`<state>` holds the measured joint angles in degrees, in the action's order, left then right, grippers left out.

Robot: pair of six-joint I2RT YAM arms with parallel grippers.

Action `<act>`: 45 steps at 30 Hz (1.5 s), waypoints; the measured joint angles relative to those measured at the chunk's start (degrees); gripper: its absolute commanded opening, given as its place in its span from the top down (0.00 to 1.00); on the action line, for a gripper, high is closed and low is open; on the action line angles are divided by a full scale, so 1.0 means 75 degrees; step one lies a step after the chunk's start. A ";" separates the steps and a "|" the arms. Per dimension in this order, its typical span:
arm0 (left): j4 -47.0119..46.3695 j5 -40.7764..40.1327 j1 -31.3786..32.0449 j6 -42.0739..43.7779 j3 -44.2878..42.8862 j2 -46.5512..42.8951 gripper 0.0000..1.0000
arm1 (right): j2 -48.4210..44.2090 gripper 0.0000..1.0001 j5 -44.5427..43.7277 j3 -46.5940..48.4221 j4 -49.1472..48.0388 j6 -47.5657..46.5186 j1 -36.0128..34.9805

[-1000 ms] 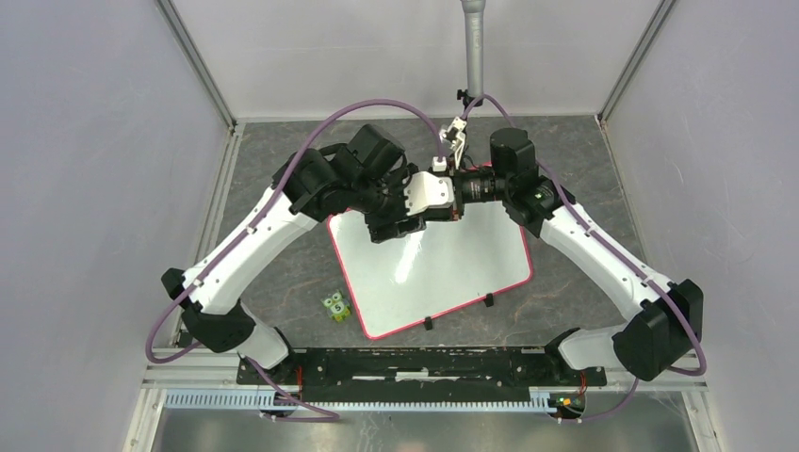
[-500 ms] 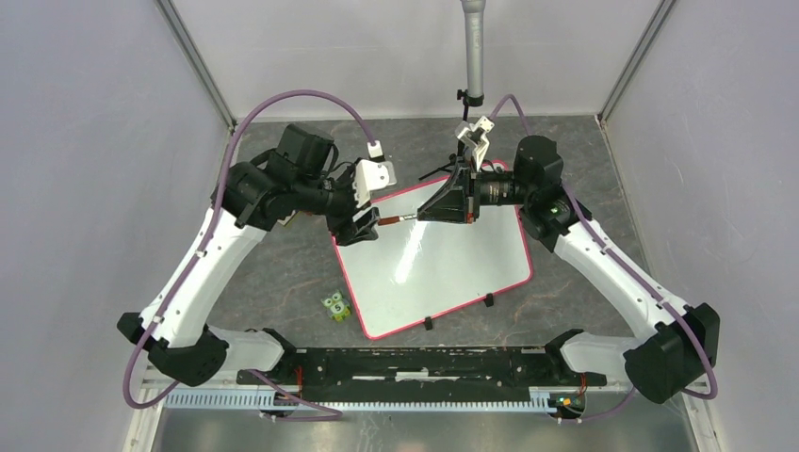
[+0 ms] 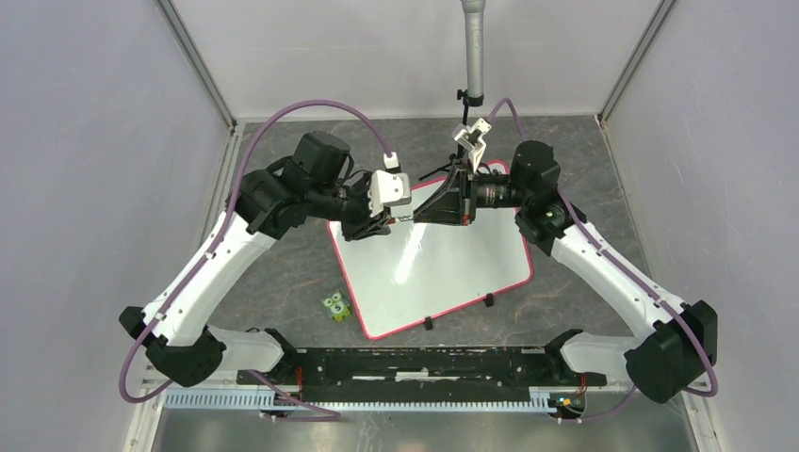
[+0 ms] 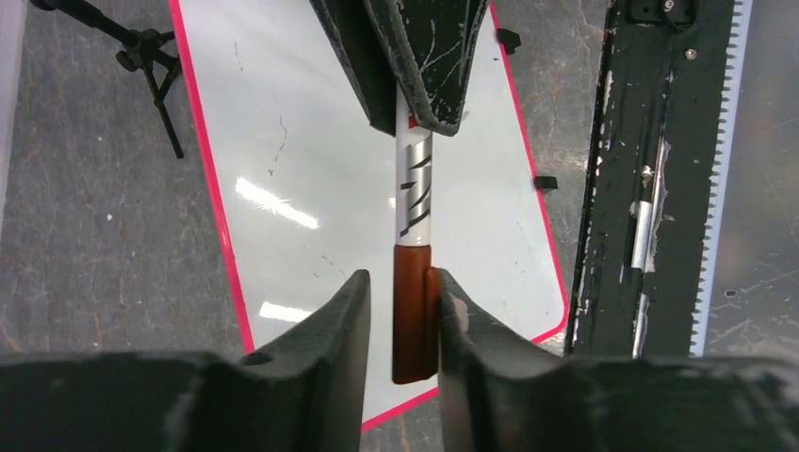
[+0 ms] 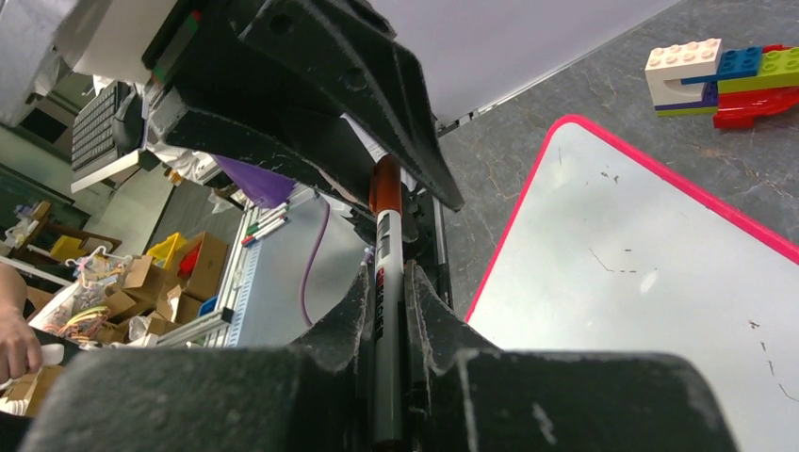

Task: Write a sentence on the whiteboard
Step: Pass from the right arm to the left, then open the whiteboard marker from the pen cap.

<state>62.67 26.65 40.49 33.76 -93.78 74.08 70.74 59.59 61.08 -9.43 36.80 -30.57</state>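
Observation:
The whiteboard [image 3: 452, 268] lies flat on the table, white with a red-pink frame. No sentence shows on it, only a few faint specks. My right gripper [image 3: 419, 217] is shut on the barrel of a white marker [image 5: 386, 311] and holds it level above the board's far left corner. Its brown cap [image 4: 412, 311] points at my left gripper [image 4: 400, 278]. The left jaws straddle the cap: one finger touches it, the other stands a small gap off. The board also shows in the left wrist view [image 4: 311, 141] and the right wrist view [image 5: 660, 282].
A small green owl toy [image 3: 335, 306] sits on the table left of the board's near corner. A stack of coloured bricks [image 5: 725, 71] lies beyond the board's left edge. A small black tripod [image 4: 151, 56] stands by the board. The camera post [image 3: 474, 47] rises at the back.
My left gripper drew away to the left from the right gripper, then came back right. Its jaws now straddle the marker's cap. The right arm shifted slightly right and holds the marker level.

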 measured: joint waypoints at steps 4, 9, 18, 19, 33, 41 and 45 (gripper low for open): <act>0.0041 -0.0017 0.0157 0.0035 0.0000 0.0000 0.93 | 0.0000 0.91 -0.0073 -0.0035 -0.0052 0.0009 -0.0012; 0.0067 0.0012 0.0169 0.0052 -0.0003 0.0029 0.97 | -0.0012 0.77 -0.0064 -0.0044 0.0012 -0.0146 -0.0012; 0.0131 0.0105 0.0184 0.0146 -0.0076 0.0189 0.97 | -0.0026 0.67 -0.0038 -0.0041 0.0565 -0.0699 -0.0233; 0.0122 0.0105 0.0187 0.0146 -0.0102 0.0204 0.97 | -0.0026 0.67 -0.0038 -0.0041 0.0592 -0.0720 -0.0256; 0.0219 0.0035 0.0315 0.0300 -0.0160 0.0233 0.97 | 0.0032 0.52 -0.0061 0.0332 0.1035 -0.1014 -0.0312; 0.0230 0.0003 0.0335 0.0303 -0.0099 0.0230 0.98 | 0.0055 0.56 -0.0102 0.0353 0.1189 -0.1177 -0.0312; 0.0236 0.0029 0.0335 0.0303 -0.0102 0.0230 0.97 | 0.0064 0.69 -0.0134 0.0353 0.1195 -0.1174 -0.0312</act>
<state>64.45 26.87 43.00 36.03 -94.54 75.81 71.22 58.59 63.72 -0.47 27.99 -32.91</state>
